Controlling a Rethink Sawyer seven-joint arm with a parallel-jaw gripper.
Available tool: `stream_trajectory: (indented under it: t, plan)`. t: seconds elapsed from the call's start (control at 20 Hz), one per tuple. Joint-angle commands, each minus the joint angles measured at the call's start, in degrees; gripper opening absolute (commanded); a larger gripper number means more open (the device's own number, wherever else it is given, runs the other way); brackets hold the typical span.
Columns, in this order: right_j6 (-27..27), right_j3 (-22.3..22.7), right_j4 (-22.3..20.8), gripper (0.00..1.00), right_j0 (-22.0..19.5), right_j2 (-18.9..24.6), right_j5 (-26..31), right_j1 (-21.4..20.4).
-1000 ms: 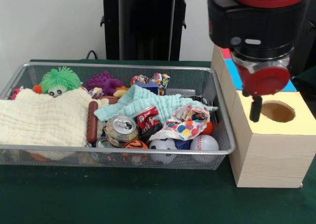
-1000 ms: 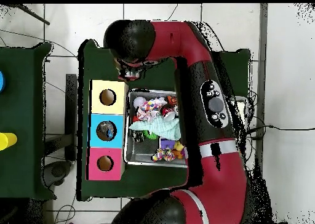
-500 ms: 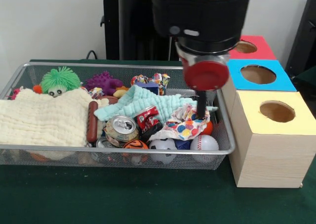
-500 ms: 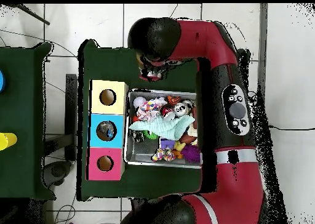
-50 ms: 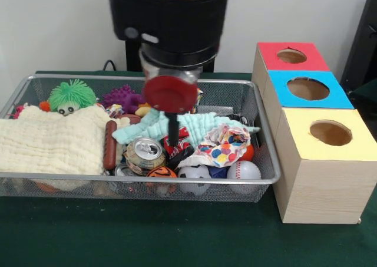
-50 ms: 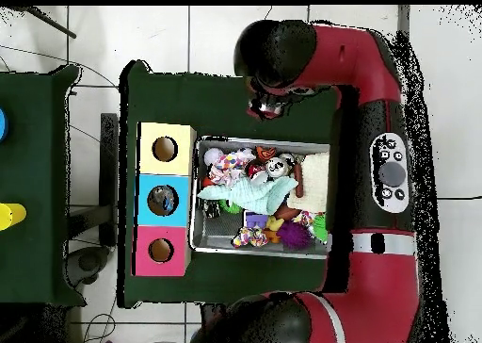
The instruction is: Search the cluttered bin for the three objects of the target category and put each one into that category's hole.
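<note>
The fingers [image 5: 172, 132] are hanging as one dark stem below the red round wrist, and I cannot tell whether they are spread or pressed together; nothing is showing in their grip. They are pointing down over the tabletop just in front of the wire bin [image 5: 268, 161], in front of the mint green cloth [image 5: 177, 121] and of a red can [image 5: 175, 142] and a silver can [image 5: 144, 151] lying side by side.

Spreading out from there, a spotted patterned cloth [image 5: 222, 146] is lying crumpled to the right. Along the near wall of the bin, an orange and black ball [image 5: 161, 172], a soccer ball [image 5: 194, 172] and a baseball [image 5: 243, 170] are sitting in a row. A toy hot dog [image 5: 109, 144] is lying to the left of the cans, against a big cream cloth [image 5: 50, 140] that is covering the bin's left part. At the far wall, a green fuzzy toy [image 5: 72, 95] with eyes and a purple spiky toy [image 5: 122, 97] are peeking up behind the cloths.

Beside the bin on the right, touching its side, a wooden box is standing on the green tabletop [image 5: 177, 237]. Its top is showing three round holes: the yellow hole section [image 5: 330, 132] nearest me, the blue one [image 5: 307, 88] behind it, and the red one [image 5: 291, 56] farthest back.

From overhead, the red arm [image 6: 377, 122] is curving round the bin, with the wrist over the tabletop outside the bin's near edge.
</note>
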Motion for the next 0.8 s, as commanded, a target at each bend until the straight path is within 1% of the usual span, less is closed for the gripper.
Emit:
stream_trajectory:
  t: [0.05, 0.3, 0.55, 0.65, 0.8]
  plan:
    - [1.88, -8.19, -6.59, 1.0, -2.38, -3.32, 5.27, 5.44]
    - [-0.27, -14.84, -8.94, 1.0, -2.98, -2.02, 7.61, 8.72]
    - [-4.14, -21.77, -13.95, 1.0, -3.6, -0.51, 10.78, 11.74]
    - [-4.32, -23.29, -15.42, 1.0, -3.86, -0.07, 11.03, 12.18]
    - [-4.07, -24.31, -15.8, 1.0, -4.48, 1.42, 11.53, 12.17]
